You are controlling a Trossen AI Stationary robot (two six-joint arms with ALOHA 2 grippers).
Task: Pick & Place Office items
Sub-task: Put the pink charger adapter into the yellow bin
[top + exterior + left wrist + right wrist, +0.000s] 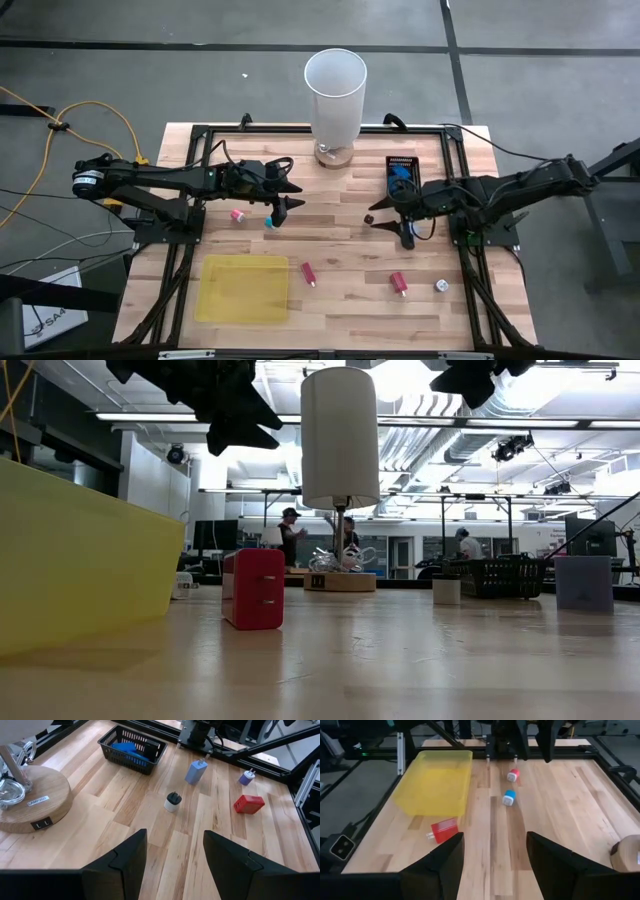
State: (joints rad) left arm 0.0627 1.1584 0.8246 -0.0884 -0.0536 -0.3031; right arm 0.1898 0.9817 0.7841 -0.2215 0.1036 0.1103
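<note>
Small office items lie loose on the wooden table: a pink piece, a teal one, two red ones, a whitish one and a dark one. My left gripper hovers open above the table, just right of the teal piece, holding nothing. My right gripper hovers open near the dark piece, also holding nothing. The left wrist view shows a blue plug block, a round white piece and a red block. The right wrist view shows a red block and a blue-and-white piece.
A tall white cylinder stands on a round wooden base at the far middle. A small black basket with blue things sits right of it. A yellow bin stands at the near left. Black frame rails run along the table's sides.
</note>
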